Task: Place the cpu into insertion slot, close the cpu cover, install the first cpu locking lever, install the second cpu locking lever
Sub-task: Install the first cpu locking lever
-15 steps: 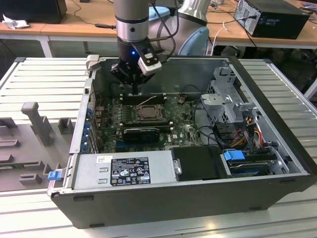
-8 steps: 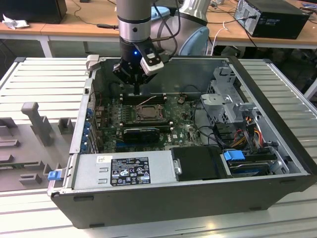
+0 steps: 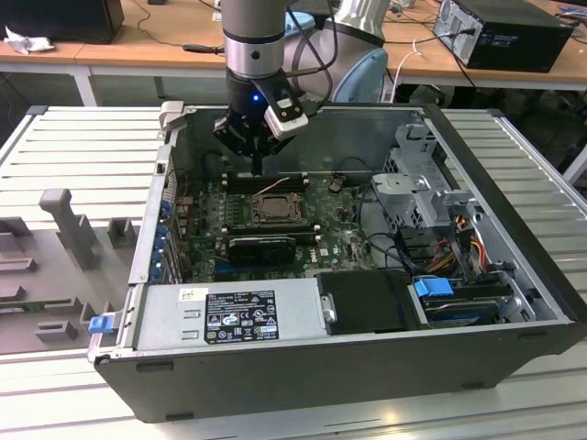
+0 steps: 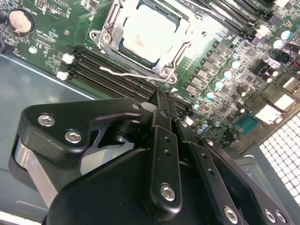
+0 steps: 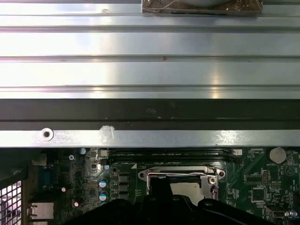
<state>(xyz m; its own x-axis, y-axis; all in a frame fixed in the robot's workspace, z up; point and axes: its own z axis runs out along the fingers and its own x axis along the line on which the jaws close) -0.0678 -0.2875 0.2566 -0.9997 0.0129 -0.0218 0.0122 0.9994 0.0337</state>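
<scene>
The cpu [image 4: 147, 30] lies flat in the insertion slot [image 3: 272, 210] on the green board, its pale face showing through the cut-out of the cpu cover [image 4: 108, 29], which lies down over it. A thin wire locking lever [image 4: 125, 73] runs along the socket edge nearest my gripper; another lever [image 5: 178, 174] lines the socket's edge in the first wrist view. My gripper [image 4: 161, 99] hangs just behind the socket, over the memory slots, fingers shut with nothing between them. In the exterior view the gripper [image 3: 257, 167] tip is a little above the board.
The open computer case [image 3: 275, 367] lies on a ribbed metal table. Black memory slots [image 4: 108, 77] sit beside the socket, a coin battery [image 4: 19, 19] farther off. Drive cage and cables [image 3: 431, 211] fill the exterior view's right. The case wall [image 5: 150, 112] rises close behind the gripper.
</scene>
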